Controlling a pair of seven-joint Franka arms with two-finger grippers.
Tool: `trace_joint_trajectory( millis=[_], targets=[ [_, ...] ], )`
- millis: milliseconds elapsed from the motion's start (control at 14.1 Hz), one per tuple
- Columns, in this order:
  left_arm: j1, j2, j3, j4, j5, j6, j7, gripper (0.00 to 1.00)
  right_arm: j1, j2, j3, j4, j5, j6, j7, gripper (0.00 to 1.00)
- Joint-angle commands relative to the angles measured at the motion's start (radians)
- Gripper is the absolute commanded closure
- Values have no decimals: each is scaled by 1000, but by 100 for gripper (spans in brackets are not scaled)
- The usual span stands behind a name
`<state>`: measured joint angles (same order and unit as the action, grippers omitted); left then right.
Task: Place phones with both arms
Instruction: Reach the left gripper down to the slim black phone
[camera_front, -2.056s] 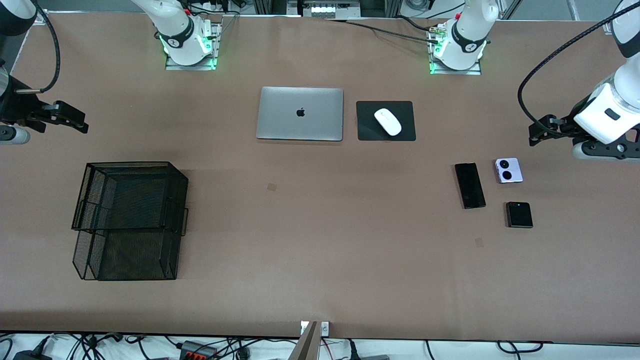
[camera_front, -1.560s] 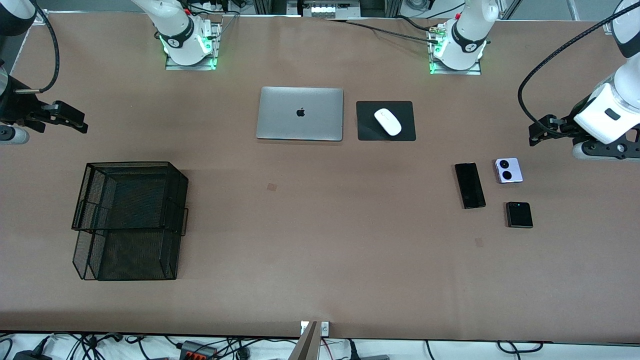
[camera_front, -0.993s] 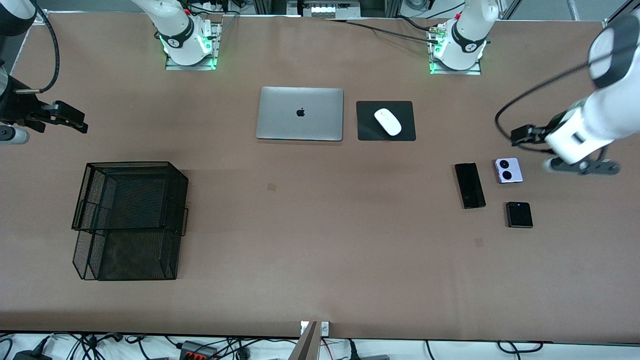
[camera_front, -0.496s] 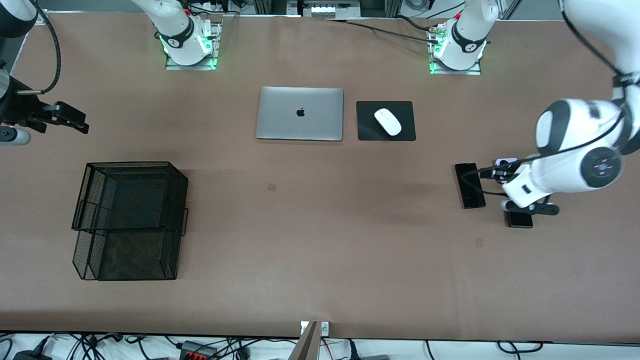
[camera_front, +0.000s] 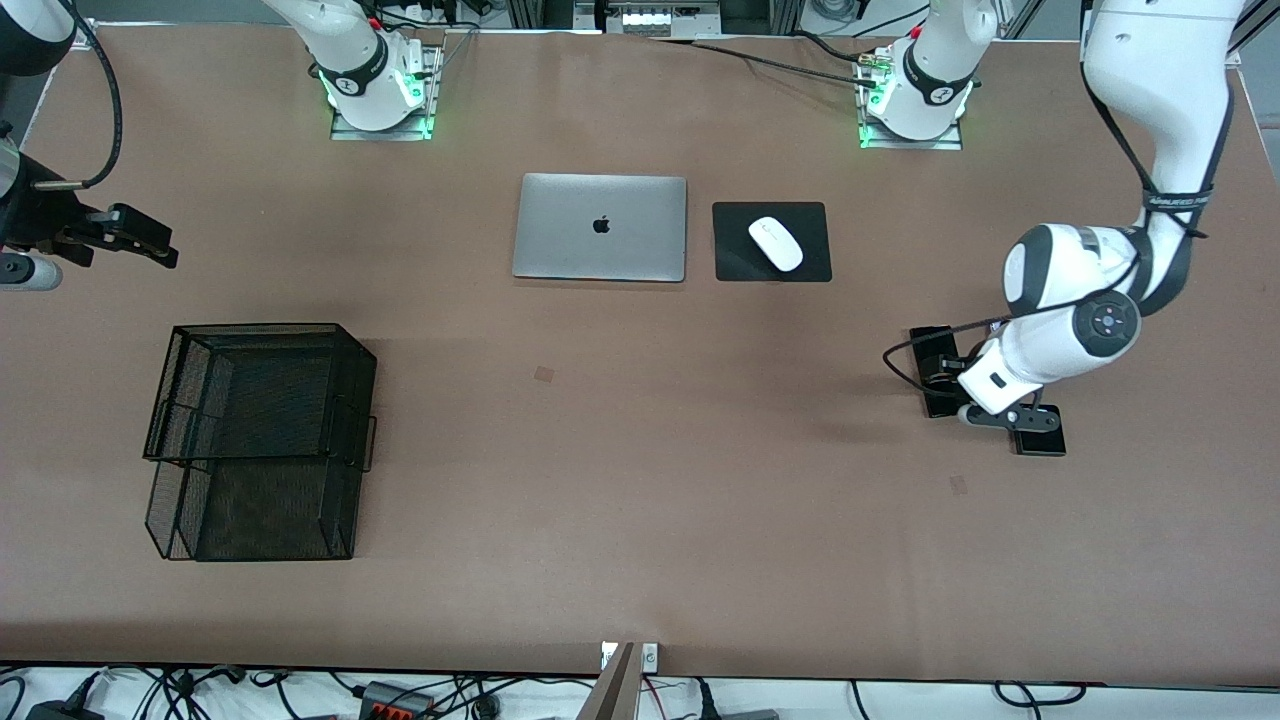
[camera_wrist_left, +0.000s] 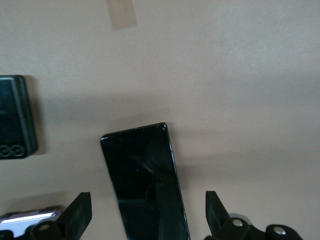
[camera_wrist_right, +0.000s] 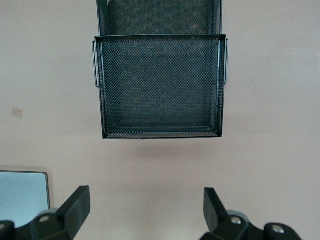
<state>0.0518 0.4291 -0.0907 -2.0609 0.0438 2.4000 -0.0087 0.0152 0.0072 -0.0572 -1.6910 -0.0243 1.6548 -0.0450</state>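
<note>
The long slim black phone (camera_front: 927, 340) lies flat toward the left arm's end of the table. My left gripper (camera_front: 944, 377) hangs just over it, open and empty. In the left wrist view the fingers (camera_wrist_left: 79, 214) stand on either side of the phone (camera_wrist_left: 145, 185), clear of its edges. The black flip phone (camera_front: 1042, 442) lies beside it, nearer the front camera, partly under the arm; it also shows in the left wrist view (camera_wrist_left: 15, 117). Only an edge of the lavender flip phone (camera_wrist_left: 30, 217) shows. My right gripper (camera_front: 150, 246) waits open and empty at the right arm's end.
A black two-tier mesh tray (camera_front: 258, 327) stands toward the right arm's end, also in the right wrist view (camera_wrist_right: 160, 136). A closed silver laptop (camera_front: 600, 227) and a white mouse (camera_front: 775, 243) on a black pad (camera_front: 735, 262) lie mid-table near the bases.
The left arm has swung in from the table's end and come down over the phones, now covering the lavender phone in the front view. The right arm has not moved.
</note>
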Motion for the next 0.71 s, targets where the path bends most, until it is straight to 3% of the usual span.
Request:
trace_joint_trajectory(
  millis=[0, 638],
  targets=[
    [3, 0, 0, -108, 22, 152, -20, 0, -4, -12, 4, -18, 9, 11, -10, 0],
    [2, 53, 11, -122, 24, 191, -76, 0, -1, -1, 7, -96, 12, 129, -9, 0]
  ],
)
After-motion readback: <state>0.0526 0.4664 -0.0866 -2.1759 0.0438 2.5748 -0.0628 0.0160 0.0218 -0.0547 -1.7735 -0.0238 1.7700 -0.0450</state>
